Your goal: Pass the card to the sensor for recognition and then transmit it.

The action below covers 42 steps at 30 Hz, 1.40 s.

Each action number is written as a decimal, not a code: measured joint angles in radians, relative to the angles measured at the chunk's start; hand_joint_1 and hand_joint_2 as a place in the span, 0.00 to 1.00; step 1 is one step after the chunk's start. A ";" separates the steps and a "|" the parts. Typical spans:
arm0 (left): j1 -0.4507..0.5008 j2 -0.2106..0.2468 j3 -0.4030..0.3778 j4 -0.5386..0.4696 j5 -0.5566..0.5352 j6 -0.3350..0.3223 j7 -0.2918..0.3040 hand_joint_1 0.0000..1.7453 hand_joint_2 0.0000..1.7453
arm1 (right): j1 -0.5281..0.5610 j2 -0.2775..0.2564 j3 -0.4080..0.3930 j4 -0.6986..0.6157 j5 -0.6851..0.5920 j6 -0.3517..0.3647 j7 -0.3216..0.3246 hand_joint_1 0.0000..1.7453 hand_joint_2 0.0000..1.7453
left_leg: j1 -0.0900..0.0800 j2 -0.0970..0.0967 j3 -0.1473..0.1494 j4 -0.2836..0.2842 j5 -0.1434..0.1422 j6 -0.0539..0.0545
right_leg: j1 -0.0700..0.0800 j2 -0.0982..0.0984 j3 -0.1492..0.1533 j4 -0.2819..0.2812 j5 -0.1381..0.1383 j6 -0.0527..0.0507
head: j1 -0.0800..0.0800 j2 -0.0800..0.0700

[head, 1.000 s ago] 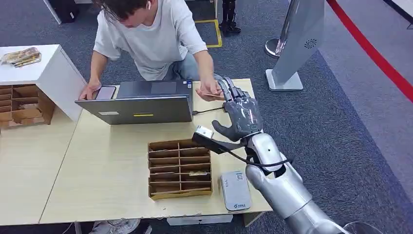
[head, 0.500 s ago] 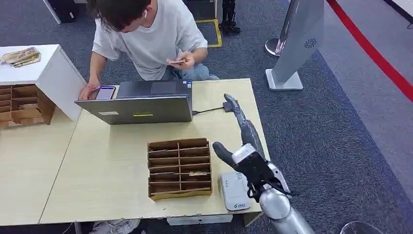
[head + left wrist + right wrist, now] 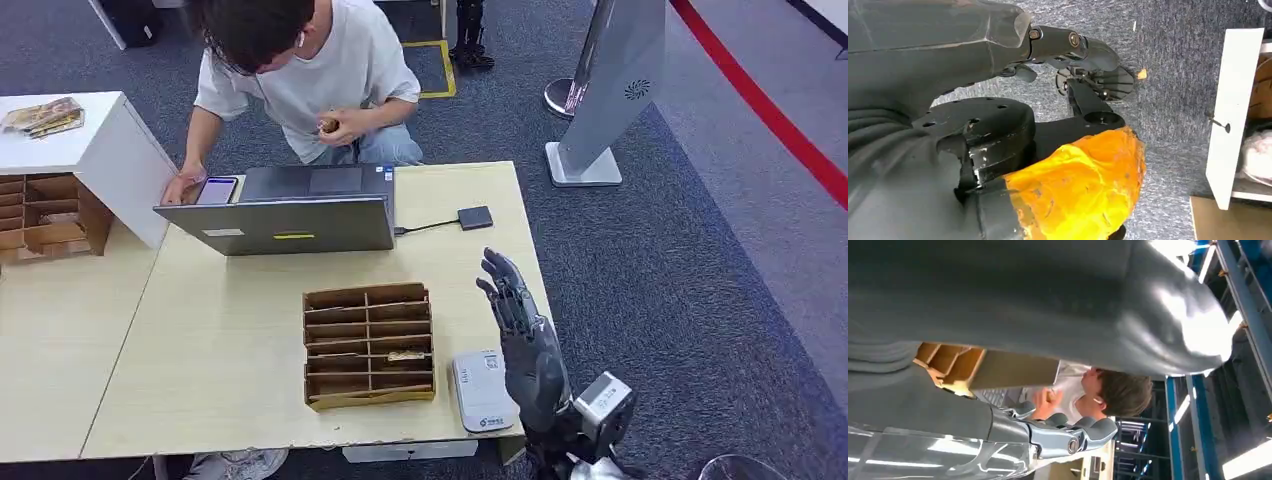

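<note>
Right hand (image 3: 525,340) of the humanoid stands raised above the near right edge of the pale wooden table (image 3: 230,390), fingers (image 3: 503,285) apart and stretched upward, nothing between them. Just beside it on the tabletop lies the white card sensor (image 3: 483,391), flat, near the table's front edge. Left of the sensor sits a brown cardboard organiser (image 3: 369,345) divided into rows of slots, one slot holding a small light object (too small to identify).

Across the table, a person in a white T-shirt (image 3: 320,70) crouches behind an open grey laptop (image 3: 285,210). One of the person's hands rests on a smartphone (image 3: 217,190) at the laptop's left corner; the other hand (image 3: 335,125), drawn in close to the chest, holds a small object that may be the card, though the head view leaves that unclear. A cable runs from the laptop's right side to a small dark adapter (image 3: 475,217) lying on the table, well apart from the robot's hand.

A white cabinet (image 3: 95,150) stands at the far left with a packet on top, and a second cardboard organiser (image 3: 45,215) sits beside it. A grey standing panel (image 3: 615,85) rises from the carpet beyond the table.

Seen from the left wrist, the left hand (image 3: 1075,47) hangs over grey carpet with dark fingers open, holding nothing.
</note>
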 joint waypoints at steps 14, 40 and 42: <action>0.015 -0.004 0.029 0.000 0.027 0.005 -0.012 0.00 0.00 | 0.103 -0.035 0.007 -0.027 0.005 -0.024 -0.028 0.00 0.00 | 0.000 0.000 0.000 0.000 0.000 0.000 | 0.000 0.000 0.000 0.000 0.000 0.000 | 0.000 0.000; 0.017 -0.010 0.053 0.001 0.040 0.005 -0.014 0.00 0.00 | 0.094 -0.131 0.129 -0.024 0.366 -0.245 0.048 0.00 1.00 | 0.000 0.000 0.000 0.000 0.000 0.000 | 0.000 0.000 0.000 0.000 0.000 0.000 | 0.000 0.000; 0.017 -0.010 0.055 0.001 0.040 0.005 -0.014 0.00 0.00 | 0.092 -0.135 0.135 -0.022 0.396 -0.261 0.056 0.00 1.00 | 0.000 0.000 0.000 0.000 0.000 0.000 | 0.000 0.000 0.000 0.000 0.000 0.000 | 0.000 0.000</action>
